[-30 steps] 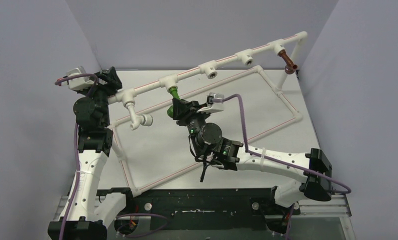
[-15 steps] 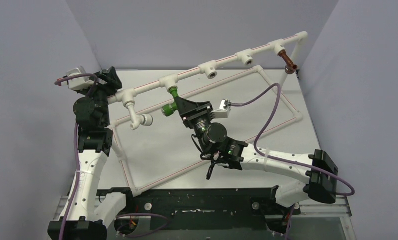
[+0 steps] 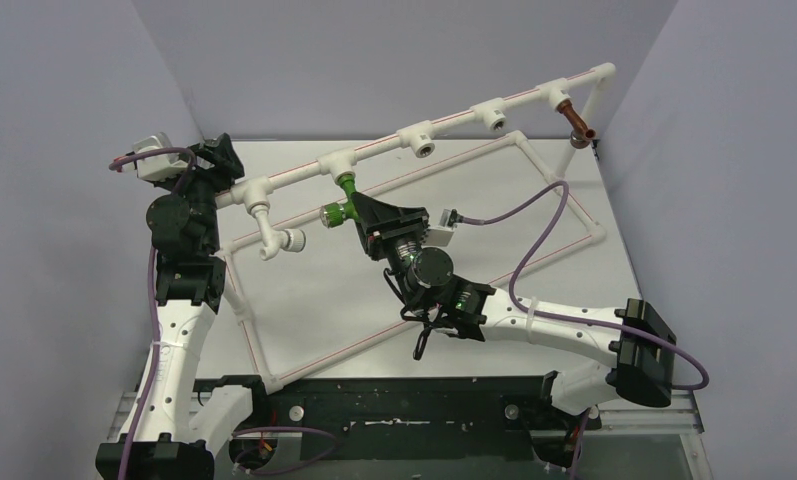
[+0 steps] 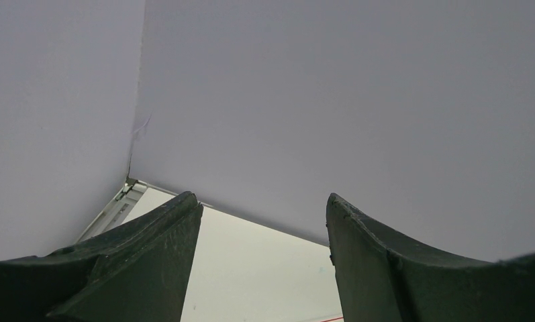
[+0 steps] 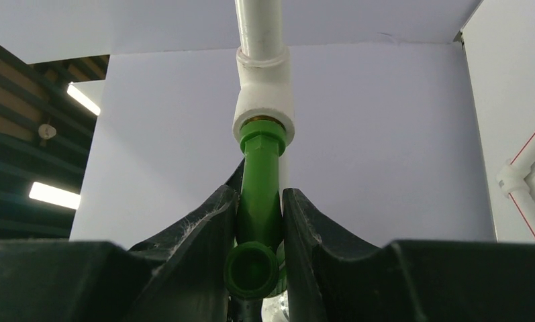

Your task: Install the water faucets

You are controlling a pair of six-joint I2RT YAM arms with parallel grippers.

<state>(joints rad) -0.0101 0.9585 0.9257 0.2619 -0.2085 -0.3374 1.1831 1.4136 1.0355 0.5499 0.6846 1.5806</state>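
The bright green water faucet (image 3: 340,205) hangs with its stem in a white tee socket (image 3: 340,162) of the raised pipe rail, its silver-rimmed end pointing left. My right gripper (image 3: 357,210) is shut on it. In the right wrist view both fingers press the green faucet (image 5: 261,178) just below the tee socket (image 5: 264,100), and my right gripper (image 5: 259,201) sits over its round end. The reddish-brown faucet (image 3: 578,120) hangs from the tee at the rail's far right end. My left gripper (image 3: 219,160) stands by the rail's left end; in its wrist view my left gripper (image 4: 263,215) is open with nothing between the fingers.
A white tap (image 3: 277,236) hangs from the leftmost tee. Two bare tee sockets (image 3: 422,140) face forward between the green and brown faucets. The pipe frame's lower rectangle (image 3: 574,205) lies on the table. Grey walls close in on three sides.
My right wrist has rolled, turning the green faucet in its socket. The faucet's silver-rimmed end has swung out to the left. The left arm has not moved.
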